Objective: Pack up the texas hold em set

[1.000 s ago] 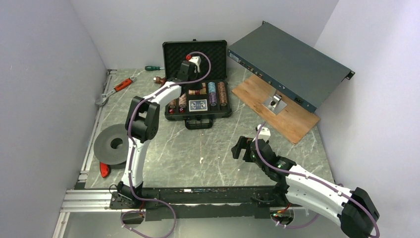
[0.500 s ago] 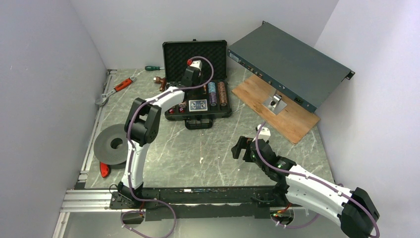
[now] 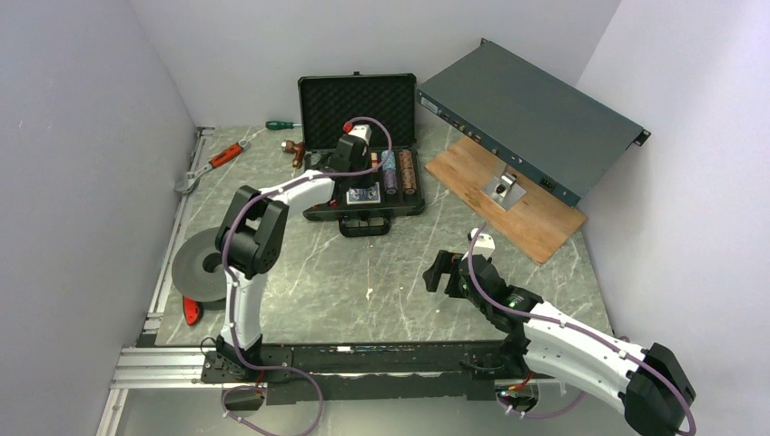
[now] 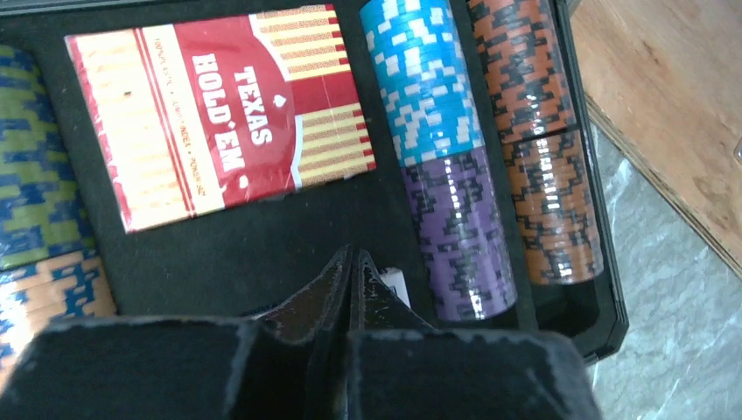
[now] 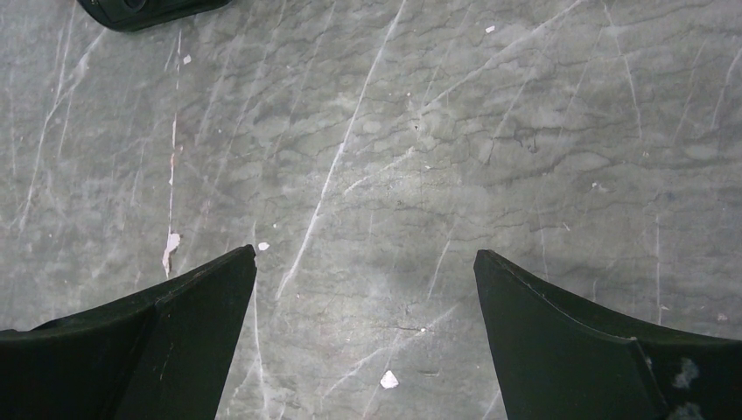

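The grey marbled table (image 3: 363, 282) is boxed in by plain pale walls. From above, the black case (image 3: 368, 211) lies open at the far middle, its foam lid (image 3: 357, 98) standing up behind the tray. My left gripper (image 3: 350, 173) is down inside the tray, just behind the blue deck (image 3: 361, 193), with the chip stacks (image 3: 398, 171) in their grooves to one side. My right gripper (image 3: 445, 271) hovers low over bare table, well apart from the case. The long grey-green box (image 3: 527, 118) sits tilted at the far right above a wooden board (image 3: 513, 204); neither is mine to pack.

At my left wrist, the red deck (image 4: 219, 114) lies flat in its pocket, with rows of blue, purple and orange chips beside it. My left fingers (image 4: 328, 289) are pressed tip to tip with nothing visible between them. A small white corner shows just beside them; I cannot tell what it is.

At my right wrist, the fingers (image 5: 175, 332) are spread wide with only marble between them, and the case handle (image 5: 149, 9) just shows at the top edge.

Decks and chips look seated, so I judge the filling is about done and closing the case is the step in hand, though I can find the dice in no view. Next I should lift my left gripper straight up, clear of the tray, then get behind the lid and swing it down — my right gripper could steady the front edge.
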You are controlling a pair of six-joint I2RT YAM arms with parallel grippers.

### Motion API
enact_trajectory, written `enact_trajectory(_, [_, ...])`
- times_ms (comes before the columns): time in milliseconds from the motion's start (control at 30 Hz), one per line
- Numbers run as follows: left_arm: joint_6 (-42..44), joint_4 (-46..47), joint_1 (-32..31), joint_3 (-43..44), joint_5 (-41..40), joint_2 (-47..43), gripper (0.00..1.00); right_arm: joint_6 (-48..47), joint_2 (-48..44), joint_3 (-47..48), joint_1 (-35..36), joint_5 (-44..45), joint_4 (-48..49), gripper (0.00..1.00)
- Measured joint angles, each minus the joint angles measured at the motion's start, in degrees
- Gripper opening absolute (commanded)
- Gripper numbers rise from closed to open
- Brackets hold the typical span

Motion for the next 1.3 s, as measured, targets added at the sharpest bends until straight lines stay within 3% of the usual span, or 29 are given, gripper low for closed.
enact_trajectory(133, [2.43,-2.12,-0.39,-3.23,0.55,-4.48,0.36,0.00,-0.20,0.04,0.00,-0.24,-0.02,0.99])
enact_trajectory(367, [7.52,-5.75,-1.09,-8.17,-0.63,-16.55,0.64,0.00,-0.22,0.26,0.00,-0.39,-0.61,1.00])
enact_trajectory(567, [9.35,-7.15,0.96,-8.83,-2.05,-24.11,0.66,-0.22,-0.87,2.67,0.00,-0.04,-3.48,1.00])
enact_trajectory(867, [7.32,-9.22,6.62,-22.21,-4.28,-37.27,0.65,1.73,0.94,6.99,0.00,2.89,-5.20,0.99])
enact_trajectory(1033, [5.53,-14.62,6.36,-27.23,-5.18,-48.24,0.68,5.20,10.08,12.22,-0.11,5.84,-5.40,0.88])
enact_trajectory(1100, [5.27,-16.92,6.36,-28.48,-6.10,-53.53,0.75,7.06,14.67,15.39,-0.39,6.84,-5.64,0.87])
enact_trajectory(1300, [6.25,-23.76,6.43,-30.49,-7.61,-69.51,0.77,13.88,30.97,28.15,-3.74,8.68,-6.62,0.87])
